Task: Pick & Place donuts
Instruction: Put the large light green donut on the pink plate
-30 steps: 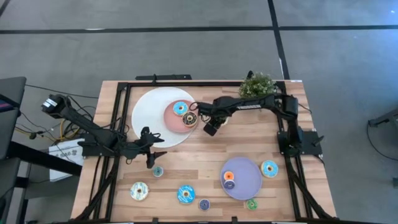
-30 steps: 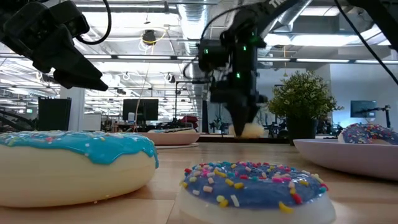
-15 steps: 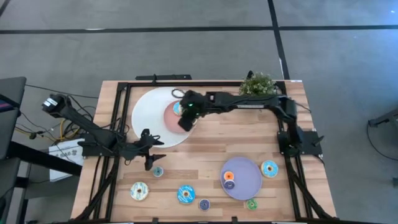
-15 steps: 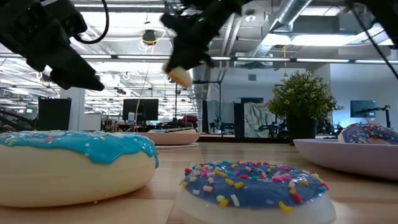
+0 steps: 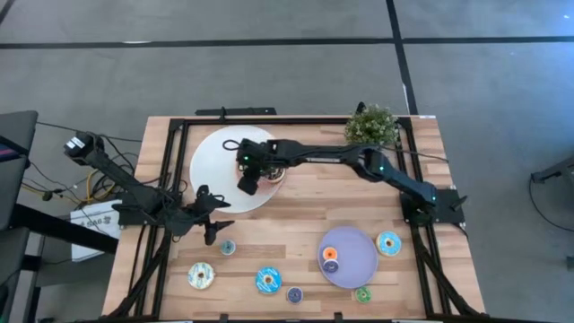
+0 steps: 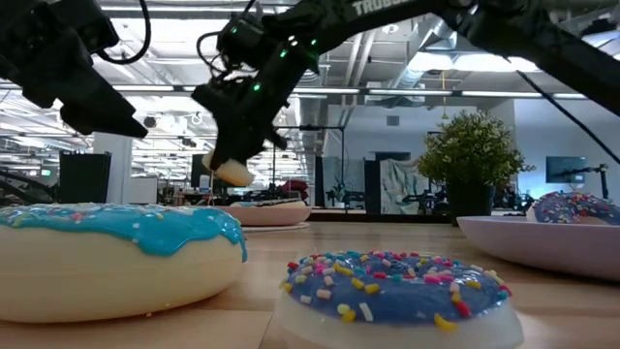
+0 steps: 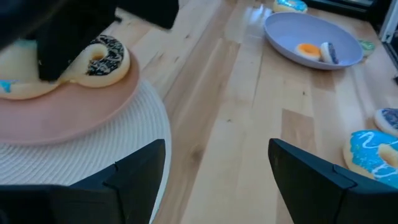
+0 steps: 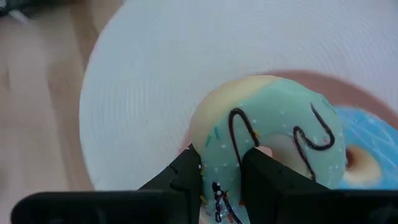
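Teal icing with dark squiggles covers the donut (image 8: 270,134) that the right gripper (image 8: 224,171) carries: its jaws are clenched on the ring's rim, one finger through the hole, and in the low view the same donut (image 6: 232,172) hangs clear above the counter (image 5: 296,224). From above, the right gripper (image 5: 248,182) reaches across to the white plate (image 5: 211,170), over the pink plate (image 7: 74,115) that lies on it. On that pink plate rest a brown-iced donut (image 7: 99,59) and a blue-iced donut (image 8: 360,152), close together. The left gripper (image 5: 208,229) waits over the counter's left part, near the white plate's edge, and its jaws stand apart with nothing between them, as its wrist view shows. Near it lies a small teal donut (image 5: 228,247); along the near edge sit a cream-green donut (image 5: 200,274), a large blue donut (image 5: 268,281), a small purple donut (image 5: 294,294) and a green donut (image 5: 362,293). A lavender plate (image 5: 359,260) holds an orange donut (image 5: 330,255) and a small dark one (image 5: 331,266), with another blue-iced donut (image 5: 388,243) just beside its rim. A potted plant (image 5: 371,121) stands at the far edge.
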Controlling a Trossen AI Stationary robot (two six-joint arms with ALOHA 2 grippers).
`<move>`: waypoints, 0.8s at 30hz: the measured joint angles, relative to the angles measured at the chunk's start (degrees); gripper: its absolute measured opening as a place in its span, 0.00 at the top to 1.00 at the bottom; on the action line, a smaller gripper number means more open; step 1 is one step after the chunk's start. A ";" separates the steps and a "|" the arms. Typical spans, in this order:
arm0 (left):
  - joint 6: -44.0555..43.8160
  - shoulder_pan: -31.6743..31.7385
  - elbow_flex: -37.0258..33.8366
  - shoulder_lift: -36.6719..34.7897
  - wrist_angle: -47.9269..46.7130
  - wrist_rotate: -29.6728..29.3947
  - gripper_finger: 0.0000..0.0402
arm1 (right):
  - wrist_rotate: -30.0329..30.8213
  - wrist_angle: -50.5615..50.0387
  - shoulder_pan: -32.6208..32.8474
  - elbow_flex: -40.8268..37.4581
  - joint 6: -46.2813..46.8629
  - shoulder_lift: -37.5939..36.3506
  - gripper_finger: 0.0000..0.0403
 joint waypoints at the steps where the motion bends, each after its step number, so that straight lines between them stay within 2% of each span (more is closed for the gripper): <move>1: -0.21 -0.15 0.00 0.00 -0.37 -0.39 0.31 | -0.03 -1.33 0.00 0.64 -0.08 0.75 0.79; 5: -1.04 -0.20 0.00 0.00 -1.13 -0.78 0.31 | -0.21 -3.35 0.02 2.03 -0.14 3.19 0.79; 16: -1.27 -0.20 0.00 0.00 -1.66 -0.81 0.31 | -0.37 -3.13 0.13 2.22 -1.62 3.83 0.79; 24: -1.28 -0.20 0.00 0.00 -1.61 -0.82 0.31 | -0.33 -2.88 0.13 2.18 -1.53 3.83 0.66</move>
